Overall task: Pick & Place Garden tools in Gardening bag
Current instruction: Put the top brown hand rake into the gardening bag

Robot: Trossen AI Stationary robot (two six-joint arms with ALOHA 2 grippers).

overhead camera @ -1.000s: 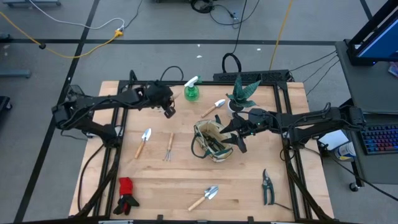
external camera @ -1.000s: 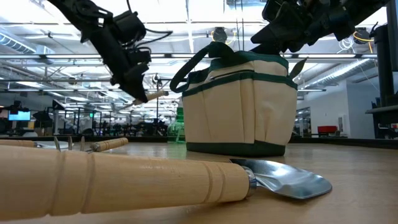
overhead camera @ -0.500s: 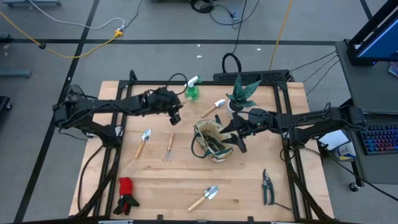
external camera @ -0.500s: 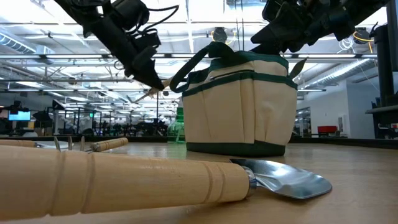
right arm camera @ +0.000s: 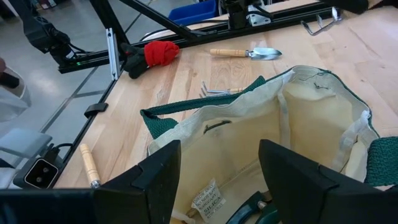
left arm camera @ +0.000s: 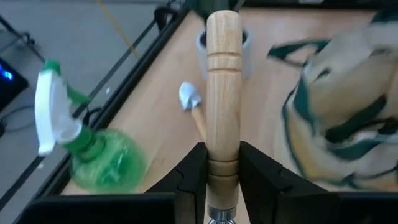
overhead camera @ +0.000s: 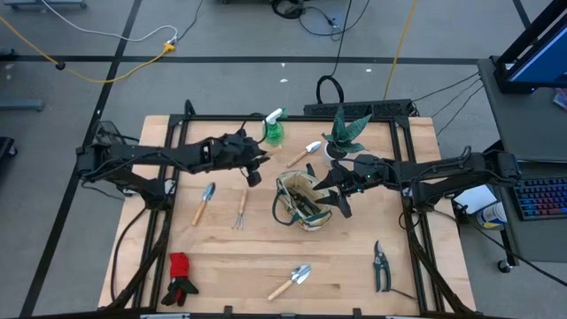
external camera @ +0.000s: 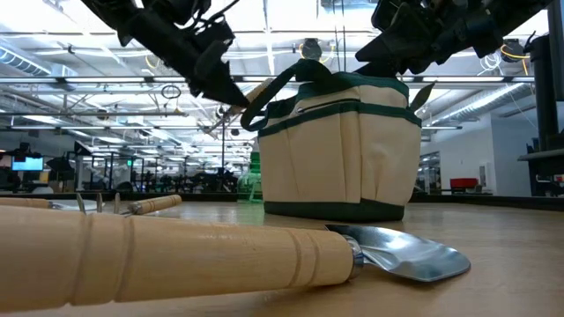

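Note:
The gardening bag stands upright on its base mid-table, beige with green trim, its mouth open. My left gripper hangs just left of it, shut on a wooden-handled garden tool whose handle points past the bag toward the plant; the metal head is hidden. My right gripper stands open over the bag's right rim. Other garden tools lie loose: a green spray bottle, a trowel beyond the bag, a trowel, a fork, a trowel near the front, shears and gloves. My left gripper pinches the wooden handle between its two fingers at the end beside the metal collar. The fingers come from the table's left, slanting a little downward, and lie along the handle. The handle's free end sticks out ahead of them, clear of the table. My right gripper: whether its fingers touch the bag's rim cannot be told.
A spiky plant in a white pot stands at the far edge, right of the spray bottle. Black frame rails run along the table's left and right sides. Bare wood lies between the bag and the near trowel.
My left gripper has swung toward the table's right, toward the bag, rising slightly and tipping up nearer to level. The wooden-handled tool has gone with it, its handle end now close to the bag's loop handle.

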